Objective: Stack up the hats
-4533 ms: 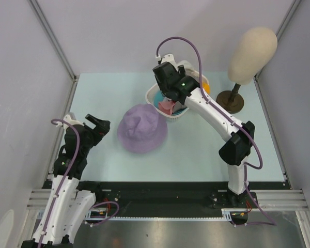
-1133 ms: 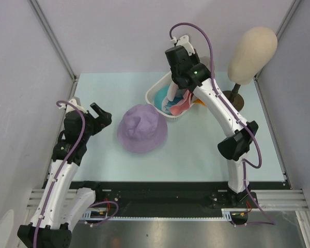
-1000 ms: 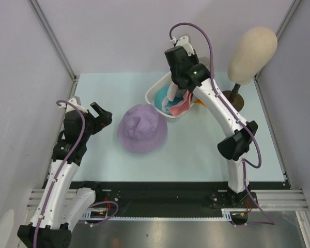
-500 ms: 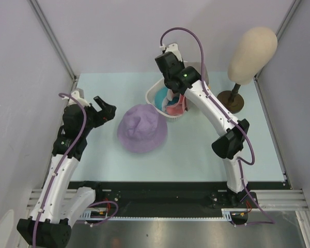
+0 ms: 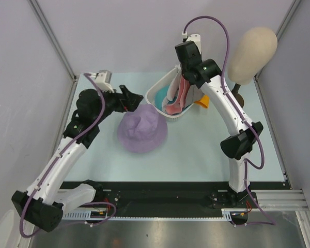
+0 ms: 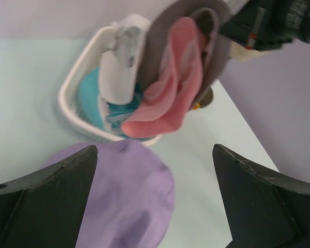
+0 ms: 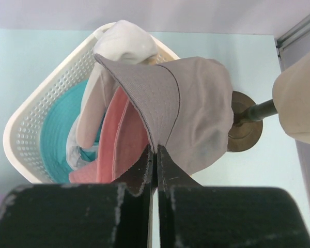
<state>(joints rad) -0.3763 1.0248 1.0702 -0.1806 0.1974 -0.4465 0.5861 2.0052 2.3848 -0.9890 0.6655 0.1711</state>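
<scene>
Top view overhead from behind, looking down; wrist views close, both facing the basket (image 7: 28, 132)

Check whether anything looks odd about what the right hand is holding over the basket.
Yes. The right hand is shut on the brim of a cap, and the pink hat hangs crumpled against it above the white basket. Two pieces dangle together; whether both are pinched is unclear.
</scene>
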